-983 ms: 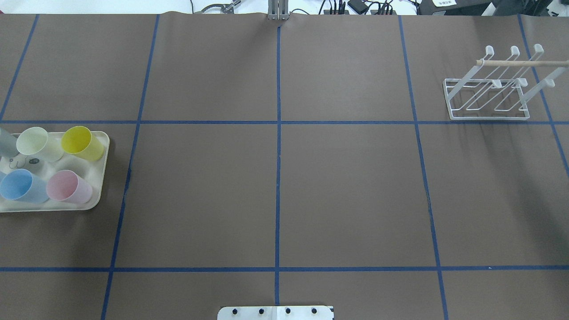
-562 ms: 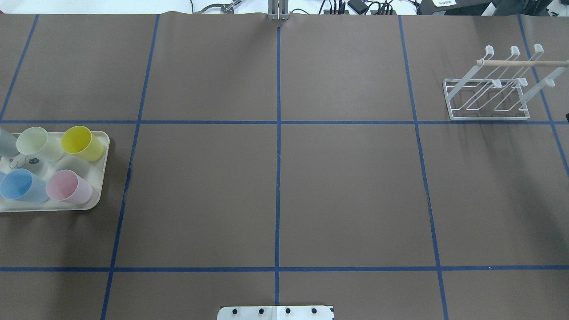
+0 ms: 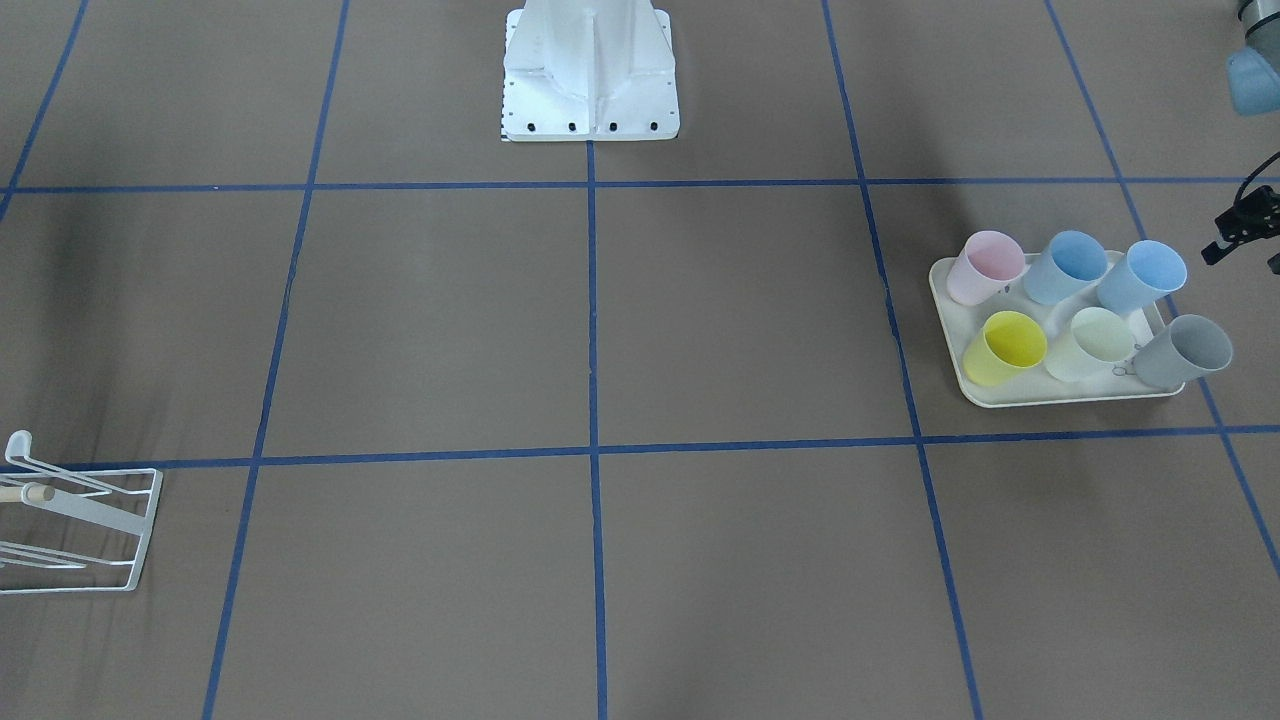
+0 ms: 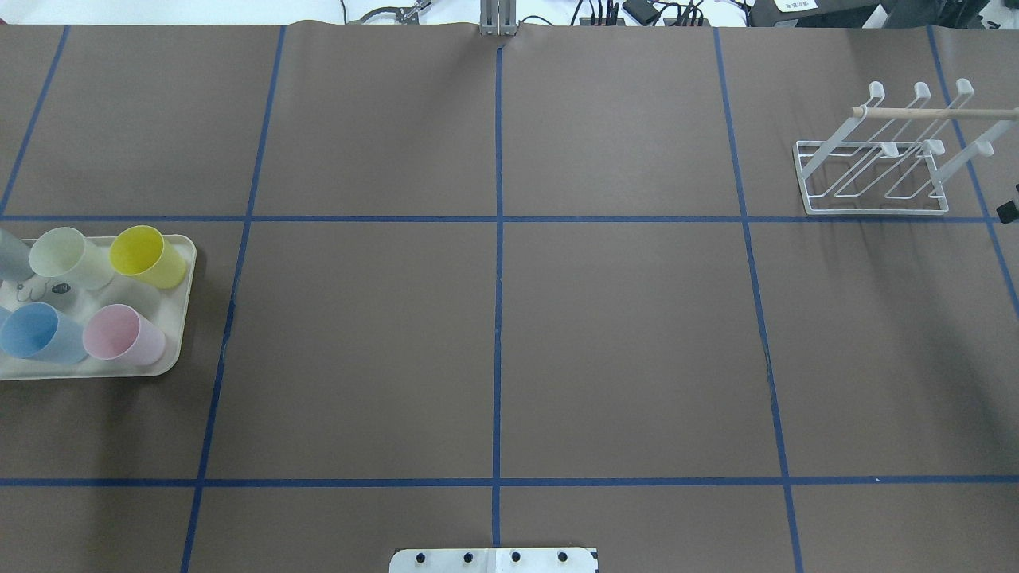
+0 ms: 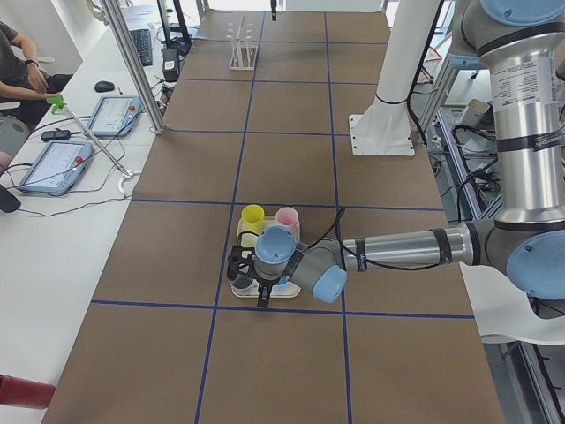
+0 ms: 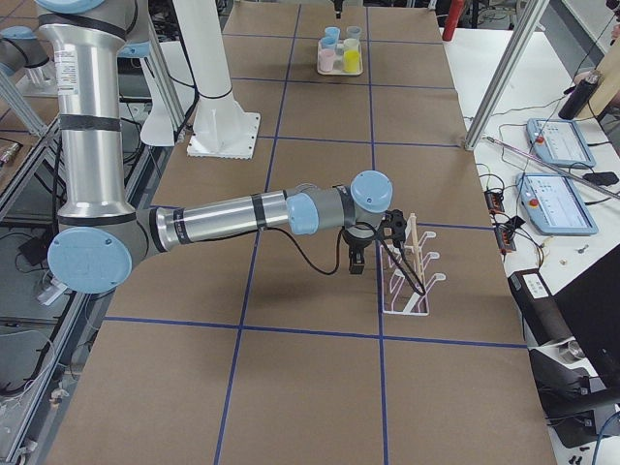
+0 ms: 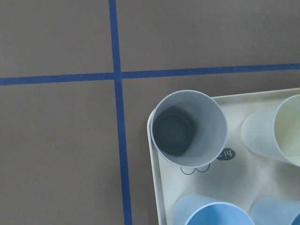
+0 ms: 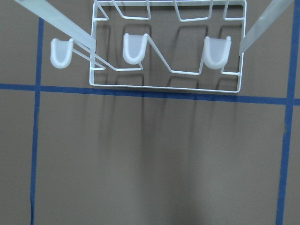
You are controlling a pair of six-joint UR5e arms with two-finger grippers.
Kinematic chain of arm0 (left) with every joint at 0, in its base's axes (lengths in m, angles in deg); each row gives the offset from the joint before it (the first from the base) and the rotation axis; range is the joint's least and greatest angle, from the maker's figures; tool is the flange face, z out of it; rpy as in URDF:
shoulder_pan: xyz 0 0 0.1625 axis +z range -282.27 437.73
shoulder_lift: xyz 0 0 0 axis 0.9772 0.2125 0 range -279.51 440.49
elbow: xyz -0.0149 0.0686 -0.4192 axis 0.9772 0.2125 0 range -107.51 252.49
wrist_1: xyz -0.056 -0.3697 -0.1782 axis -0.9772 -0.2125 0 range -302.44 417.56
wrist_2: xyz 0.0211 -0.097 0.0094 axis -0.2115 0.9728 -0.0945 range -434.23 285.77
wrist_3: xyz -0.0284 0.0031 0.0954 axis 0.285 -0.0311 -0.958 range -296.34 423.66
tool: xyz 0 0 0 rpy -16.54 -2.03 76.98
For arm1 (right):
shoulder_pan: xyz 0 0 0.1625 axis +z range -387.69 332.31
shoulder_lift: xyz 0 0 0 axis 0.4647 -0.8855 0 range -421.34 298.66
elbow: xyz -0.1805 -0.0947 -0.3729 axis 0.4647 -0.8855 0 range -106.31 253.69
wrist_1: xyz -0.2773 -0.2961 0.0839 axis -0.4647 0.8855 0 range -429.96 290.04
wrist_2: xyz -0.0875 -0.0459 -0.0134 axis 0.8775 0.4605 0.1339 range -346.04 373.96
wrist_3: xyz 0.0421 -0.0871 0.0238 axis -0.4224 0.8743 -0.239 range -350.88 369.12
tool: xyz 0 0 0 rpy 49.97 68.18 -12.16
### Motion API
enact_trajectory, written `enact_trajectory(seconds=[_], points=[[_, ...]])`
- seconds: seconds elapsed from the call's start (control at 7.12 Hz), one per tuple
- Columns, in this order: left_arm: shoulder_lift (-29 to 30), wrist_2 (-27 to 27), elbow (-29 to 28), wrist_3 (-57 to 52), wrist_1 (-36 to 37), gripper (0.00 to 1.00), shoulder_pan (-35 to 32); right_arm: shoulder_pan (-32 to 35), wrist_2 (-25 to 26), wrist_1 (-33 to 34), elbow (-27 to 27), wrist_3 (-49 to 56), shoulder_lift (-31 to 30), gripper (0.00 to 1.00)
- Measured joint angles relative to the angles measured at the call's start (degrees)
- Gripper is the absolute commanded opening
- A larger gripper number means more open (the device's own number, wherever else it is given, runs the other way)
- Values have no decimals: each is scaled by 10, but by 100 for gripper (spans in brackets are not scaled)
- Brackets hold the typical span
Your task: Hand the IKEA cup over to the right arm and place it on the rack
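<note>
Desk: the desk (image 4: 621, 342) is covered with a matte brown paper sheet, ruled into large squares by blue tape (image 4: 498, 318).
Cups: six smooth, tapered plastic cups (image 3: 1005, 347) stand mouth up in two rows of three. One row is pink, blue, blue; the other is yellow, pale green, grey.
Tray: a cream tray (image 3: 1000, 402) with rounded corners and a raised lip carries all six cups, well apart from the rack.
Rack: the rack (image 4: 876, 212) is thin white wire. It has a rectangular base and slanted bars that end in rounded tabs. A pale wooden rod (image 4: 931, 113) crosses the top.
Left claw: the left claw (image 5: 262, 299) hangs over the tray's end. The grey cup (image 7: 190, 129) sits straight under its camera. The fingers are spread.
Right claw: the right claw (image 6: 355, 263) points down just beside the rack. Its fingers are spread too.
Front and right views only: they show all six cups at once. The overhead view crops the grey cup and one blue cup at its edge.
Left wrist view only: it shows the grey cup's ringed floor and a small dark "hi" badge printed on the tray.
Right wrist view only: it shows three milky U-shaped tabs close up, with the rack's soft shadows streaking the paper below them.
Side views only: they show the left arm (image 5: 397, 249) and the right arm (image 6: 213, 219), both silver tubes with pale blue joint caps.
</note>
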Motion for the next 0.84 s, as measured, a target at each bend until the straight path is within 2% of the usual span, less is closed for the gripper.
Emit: enact_trajectory(seconds=[0.56,0.84], points=[[-10,3,-21,3,-55,100,24,-6,-10,-1,1,-4,1,100],[-6,0,-36,4,-59,100,64,-7,-10,-1,1,-4,2,100]])
